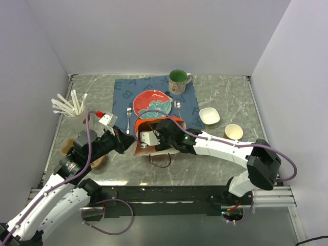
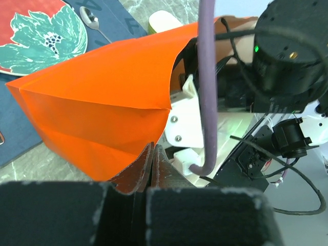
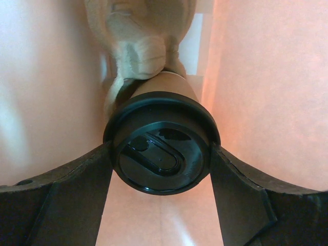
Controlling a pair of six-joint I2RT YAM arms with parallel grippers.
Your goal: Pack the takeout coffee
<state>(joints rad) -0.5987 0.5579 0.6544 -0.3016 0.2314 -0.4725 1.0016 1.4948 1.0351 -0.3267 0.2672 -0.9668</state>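
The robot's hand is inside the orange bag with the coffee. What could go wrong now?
The takeout coffee seems to be tilted in the right end effector; it could leak or roll when let go. A beige lump sits just behind it and could block it. The left end effector pinches only the edge of the orange bag; the paper could slip or tear.

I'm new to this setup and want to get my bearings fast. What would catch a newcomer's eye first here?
The bright orange paper bag in the middle of the table, its edge pinched by the left hand. Inside it, the right hand grips the black-lidded takeout coffee, with orange walls on both sides. Behind the bag lies a red flowered plate on a blue mat.
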